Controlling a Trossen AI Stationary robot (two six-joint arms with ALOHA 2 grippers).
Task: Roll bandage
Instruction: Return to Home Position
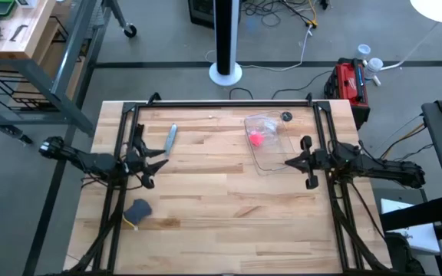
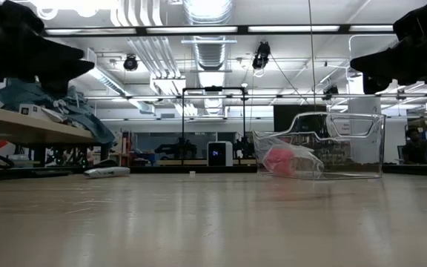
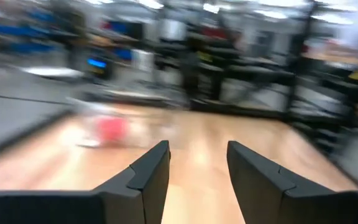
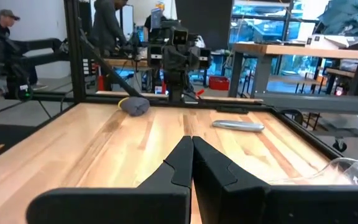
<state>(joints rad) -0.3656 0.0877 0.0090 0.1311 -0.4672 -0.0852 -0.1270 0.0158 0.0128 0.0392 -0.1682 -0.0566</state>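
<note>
The bandage (image 1: pixel 257 139) is a small bright pink bundle lying inside a clear crinkled plastic bag (image 1: pixel 269 151) on the far right part of the wooden table; the low view shows the bandage (image 2: pixel 280 159) through the plastic. My left gripper (image 1: pixel 161 163) hovers open over the table's left side, pointing level toward the right, nothing between its fingers (image 3: pixel 151 171). My right gripper (image 1: pixel 288 162) hovers shut just on the near side of the bag, pointing level toward the left, its fingers (image 4: pixel 191 155) closed on nothing.
A dark grey-blue lump (image 1: pixel 137 209) lies near the left front, also seen as the lump (image 4: pixel 134 106). A slim silvery object (image 1: pixel 170 136) lies far left. A small dark disc (image 1: pixel 286 116) sits by the far edge. Black frame rails (image 1: pixel 221 103) border the table. People stand beyond it.
</note>
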